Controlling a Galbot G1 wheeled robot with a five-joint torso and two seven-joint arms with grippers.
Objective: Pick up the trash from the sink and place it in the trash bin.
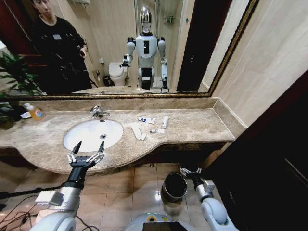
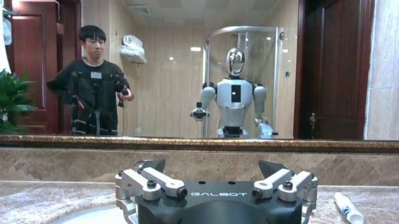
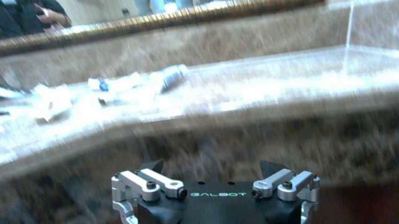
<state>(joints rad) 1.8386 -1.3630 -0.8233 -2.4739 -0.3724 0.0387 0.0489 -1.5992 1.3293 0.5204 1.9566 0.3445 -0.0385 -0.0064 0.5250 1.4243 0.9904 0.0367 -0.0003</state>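
Right wrist view is smeared all over: the trash (image 3: 112, 91) on the counter (image 3: 262, 93) reads as pale blobs, can't tell tubes from paper. Both wrist views cut the gripper bodies off at the bottom edge. In the left wrist view the sink (image 2: 93, 215) is just a sliver, and one white tube (image 2: 346, 208) runs off the frame. From the head, print on the trash (image 1: 150, 126) is too tiny to read, and the trash bin (image 1: 174, 186) has the right gripper (image 1: 186, 172) overlapping its rim.
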